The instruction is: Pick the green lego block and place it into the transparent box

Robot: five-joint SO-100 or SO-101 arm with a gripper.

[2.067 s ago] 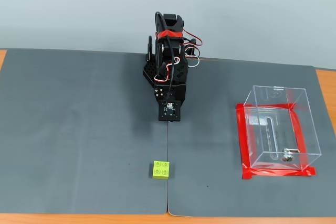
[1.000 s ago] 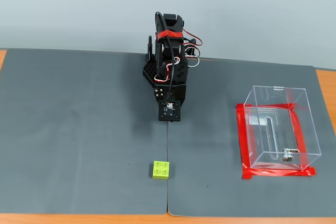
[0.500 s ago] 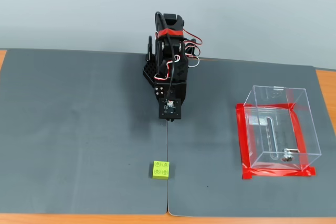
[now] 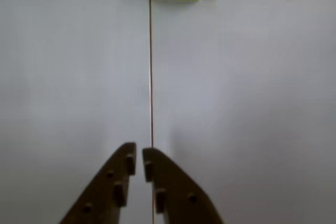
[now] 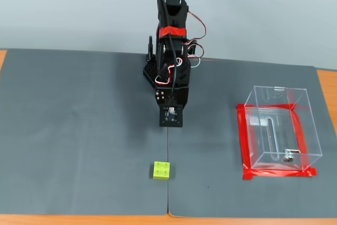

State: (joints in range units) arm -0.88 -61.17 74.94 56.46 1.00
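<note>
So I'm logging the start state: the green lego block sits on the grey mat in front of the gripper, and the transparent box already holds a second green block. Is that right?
Not quite. In the fixed view the transparent box holds only a small metal piece, no second block. The rest stands: the green lego block sits on the grey mat in front of the gripper.

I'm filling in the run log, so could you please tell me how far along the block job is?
Nothing is done yet: the green lego block sits on the grey mat, apart from the transparent box, which holds only a small metal piece. In hand: the gripper, nearly shut and empty, faces the block. Left: reaching, grasping, carrying, dropping in.
</note>
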